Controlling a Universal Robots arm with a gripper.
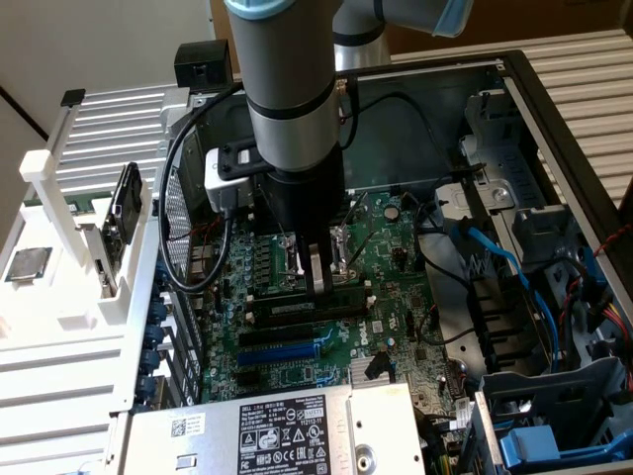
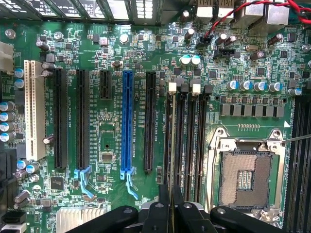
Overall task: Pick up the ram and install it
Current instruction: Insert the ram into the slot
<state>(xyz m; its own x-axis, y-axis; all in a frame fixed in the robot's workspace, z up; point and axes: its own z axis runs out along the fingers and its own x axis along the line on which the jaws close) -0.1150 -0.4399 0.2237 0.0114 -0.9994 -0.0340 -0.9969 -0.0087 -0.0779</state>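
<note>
The pincer [image 1: 315, 282] is closed on the ram [image 1: 341, 290], gripping the thin stick by its flat faces near mid-length. The ram stands on edge along one of the black memory slots [image 2: 188, 141] on the motherboard [image 2: 112, 121], beside the bare processor socket [image 2: 248, 179]. I cannot tell how deep it sits. Seating it well likely means holding it upright and parallel to the slot and pressing straight down and evenly, so both white end clips [image 2: 171, 87] can latch rather than one end tipping.
</note>
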